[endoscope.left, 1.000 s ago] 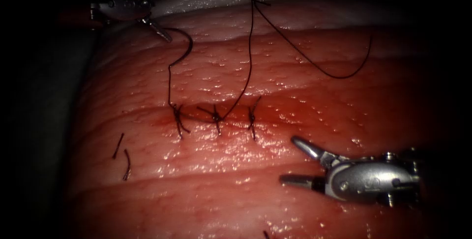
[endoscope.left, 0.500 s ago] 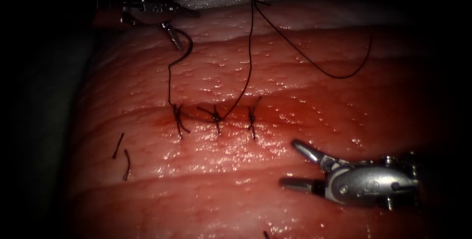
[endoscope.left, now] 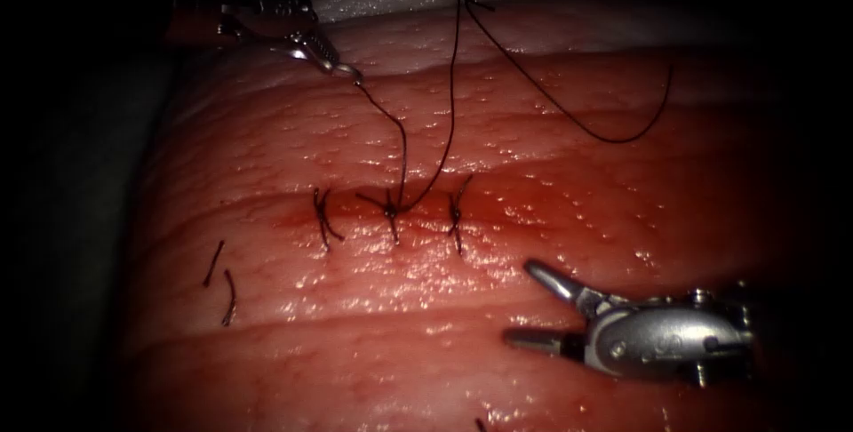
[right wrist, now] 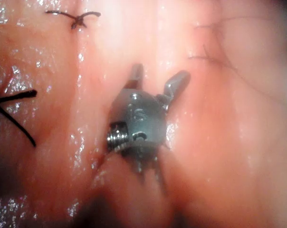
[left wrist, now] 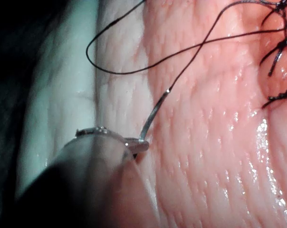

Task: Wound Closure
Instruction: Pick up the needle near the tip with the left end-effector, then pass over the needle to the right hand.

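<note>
the right tool [endoscope.left: 533, 303] hovers nearest the camera, below the cut [endoscope.left: 391, 210], its jaws spread wide and holding nothing, just above the tissue [endoscope.left: 551, 174]. three stitches [endoscope.left: 389, 212] cross the cut. farther back, upper left, the left tool [endoscope.left: 333, 63] is clenched on the needle [left wrist: 150, 118] near its thread end; the needle is out of the tissue. its thread [endoscope.left: 391, 130] now runs to the middle stitch, pulled off the left stitch where it hung a second ago. the left tool has shifted rightward.
</note>
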### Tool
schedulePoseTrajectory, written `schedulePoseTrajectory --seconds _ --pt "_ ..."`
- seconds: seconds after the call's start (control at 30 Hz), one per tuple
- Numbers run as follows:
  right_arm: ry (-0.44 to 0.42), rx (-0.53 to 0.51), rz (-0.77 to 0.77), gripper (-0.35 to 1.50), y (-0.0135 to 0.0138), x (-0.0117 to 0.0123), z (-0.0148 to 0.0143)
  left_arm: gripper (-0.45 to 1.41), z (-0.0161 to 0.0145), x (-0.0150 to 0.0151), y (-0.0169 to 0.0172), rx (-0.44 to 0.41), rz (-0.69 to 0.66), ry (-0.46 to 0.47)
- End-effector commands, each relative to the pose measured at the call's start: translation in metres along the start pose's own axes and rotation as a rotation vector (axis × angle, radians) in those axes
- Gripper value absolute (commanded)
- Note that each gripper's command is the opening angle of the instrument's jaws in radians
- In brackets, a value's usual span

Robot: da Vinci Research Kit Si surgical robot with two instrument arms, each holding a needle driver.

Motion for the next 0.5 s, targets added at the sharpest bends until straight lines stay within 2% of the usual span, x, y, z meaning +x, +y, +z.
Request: schedulePoseTrajectory --seconds 0.03,0.1,0.17,0.2,0.3,0.33,0.37,0.4,0.5 --pt "0.001 0.002 0.022 1.20 -0.0007 0.0000 0.0005 -0.45 0.0000 0.0005 -0.0006 0.022 -0.019 0.025" --pt "0.010 -0.006 0.101 0.98 -0.0009 0.0005 0.0002 -0.45 -0.0009 0.0015 0.0001 0.108 -0.081 0.106" --pt "0.071 -0.060 0.264 0.68 -0.0011 0.0017 -0.0007 -0.45 -0.0019 0.0032 0.0020 0.227 -0.163 0.209" --pt "0.084 -0.084 0.300 0.64 -0.0011 0.0022 -0.0009 -0.45 -0.0021 0.0036 0.0026 0.254 -0.180 0.231" --pt "0.123 -0.143 0.422 0.63 -0.0008 0.0039 -0.0017 -0.45 -0.0026 0.0051 0.0043 0.321 -0.241 0.279" --pt "0.133 -0.162 0.455 0.68 -0.0006 0.0044 -0.0019 -0.45 -0.0027 0.0055 0.0047 0.333 -0.267 0.294" --pt "0.154 -0.202 0.525 0.86 -0.0004 0.0056 -0.0022 -0.45 -0.0030 0.0068 0.0057 0.365 -0.297 0.325" --pt "0.164 -0.219 0.550 0.93 -0.0004 0.0060 -0.0022 -0.45 -0.0031 0.0073 0.0061 0.383 -0.305 0.344" --pt "0.177 -0.259 0.601 0.88 -0.0001 0.0072 -0.0020 -0.45 -0.0033 0.0095 0.0076 0.439 -0.327 0.401"
